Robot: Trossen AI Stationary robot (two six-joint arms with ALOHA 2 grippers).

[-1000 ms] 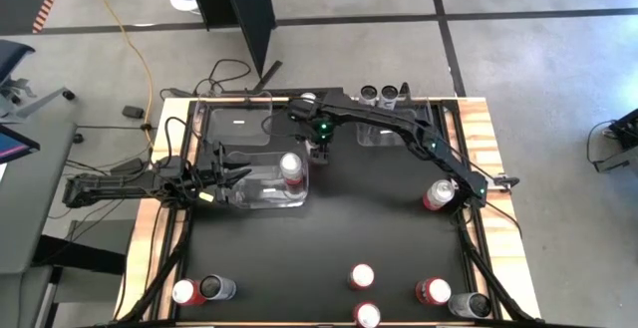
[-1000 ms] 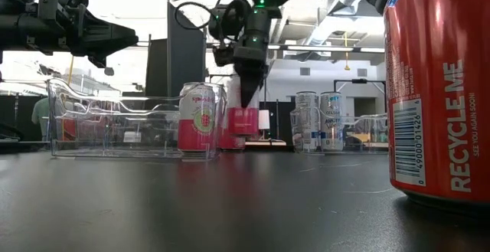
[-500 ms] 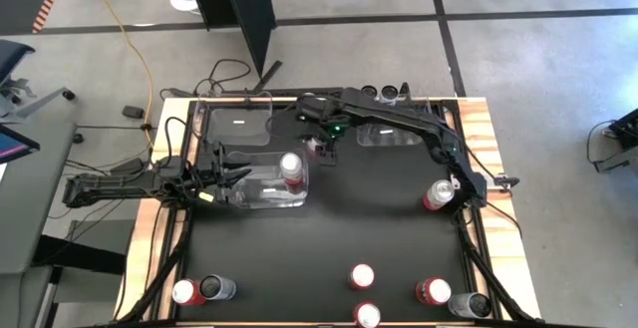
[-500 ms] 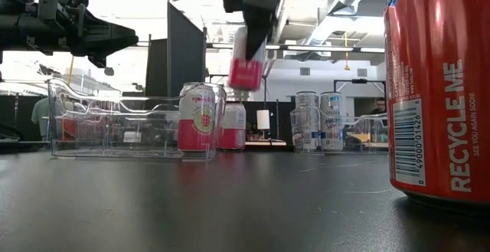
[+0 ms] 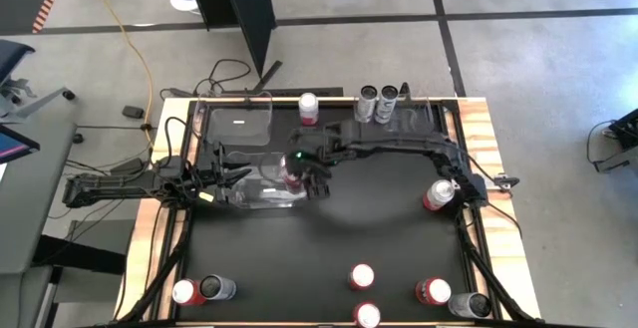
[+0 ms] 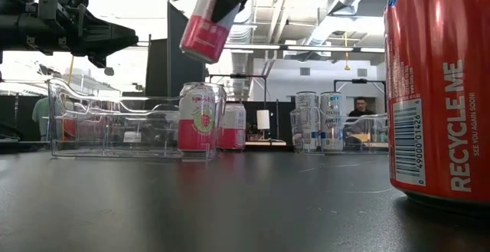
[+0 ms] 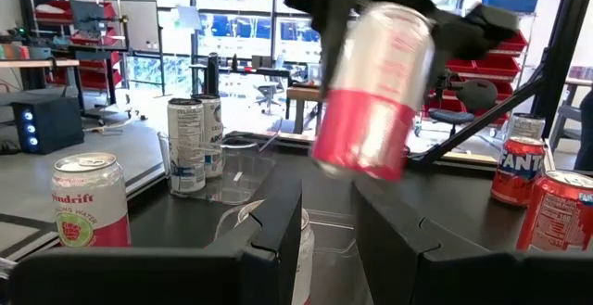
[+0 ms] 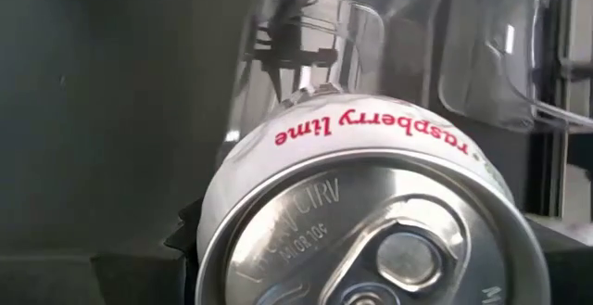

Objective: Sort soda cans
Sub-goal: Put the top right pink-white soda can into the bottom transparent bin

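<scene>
The table [image 5: 329, 233] has a matte black top framed by pale wood edges; beyond it lie a grey tiled floor and a workshop with shelving. Clear, rigid plastic bins [image 5: 267, 178] stand toward the far-left corner. The right gripper [image 5: 297, 168] clamps a pink-and-white raspberry lime can [image 6: 205, 22], tilted, above the nearer bin, which already contains one pink-and-white can [image 6: 198, 120]. One second earlier this gripper stood nearer the far edge, low over the table. The left gripper [image 5: 231, 176] hovers at the bin's left side, fingers narrowly parted and empty, unchanged. Two silver cans [image 5: 377, 97] sit at the far edge; red cans [image 5: 432, 290] line the near edge.
</scene>
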